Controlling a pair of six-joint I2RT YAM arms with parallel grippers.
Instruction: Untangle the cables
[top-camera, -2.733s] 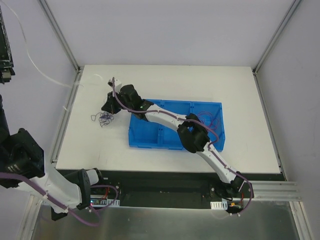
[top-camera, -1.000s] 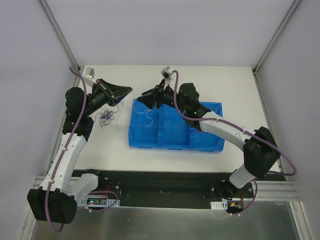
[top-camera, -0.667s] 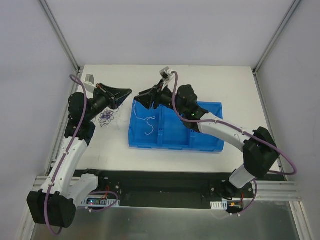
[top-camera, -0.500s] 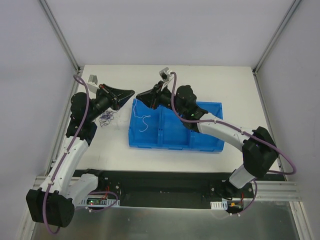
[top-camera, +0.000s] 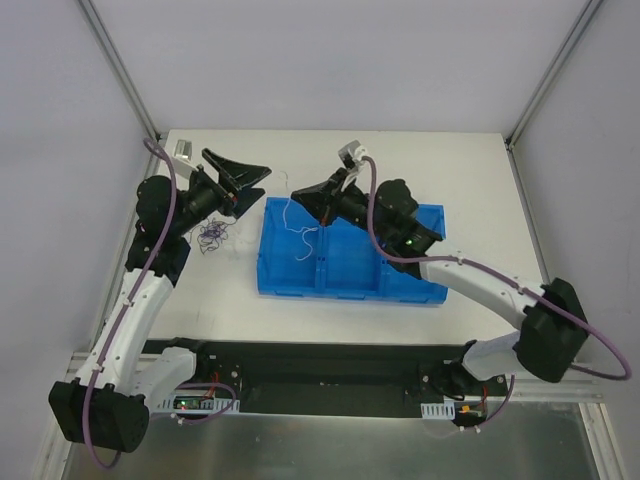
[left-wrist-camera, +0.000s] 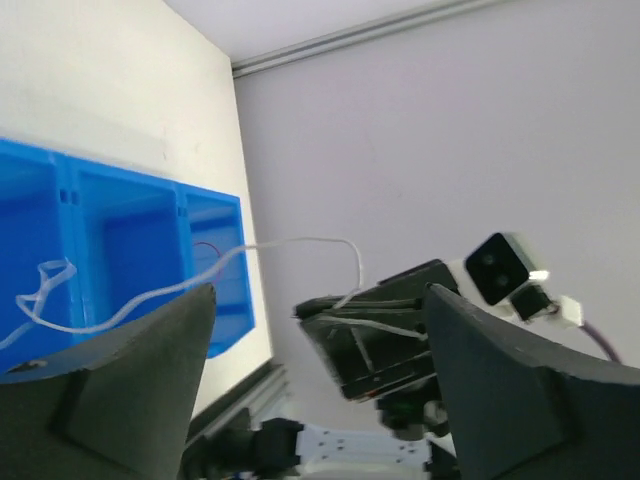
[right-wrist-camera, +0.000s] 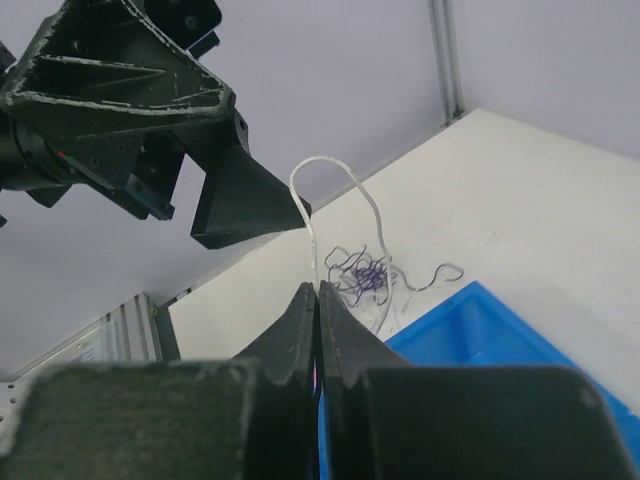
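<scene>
A thin white cable (top-camera: 300, 236) hangs from my right gripper (top-camera: 296, 196), which is shut on its upper end above the blue bin's left edge. The cable's lower part curls down into the bin. In the right wrist view the cable (right-wrist-camera: 327, 166) loops up from the closed right gripper (right-wrist-camera: 317, 289). A small knot of dark purple and grey cables (top-camera: 210, 238) (right-wrist-camera: 366, 275) lies on the table left of the bin. My left gripper (top-camera: 243, 172) (left-wrist-camera: 320, 292) stands open just left of the right one, above the knot, holding nothing.
The blue bin (top-camera: 280, 280) with divided compartments sits mid-table; its wall (left-wrist-camera: 215, 330) also shows in the left wrist view. Metal frame posts (top-camera: 120, 70) rise at the table's back corners. The left arm (top-camera: 145, 290) runs along the table's left edge.
My right gripper has shut on the white cable and shifted right and up with it. The left gripper, shut before, has opened and no longer touches the cable.
</scene>
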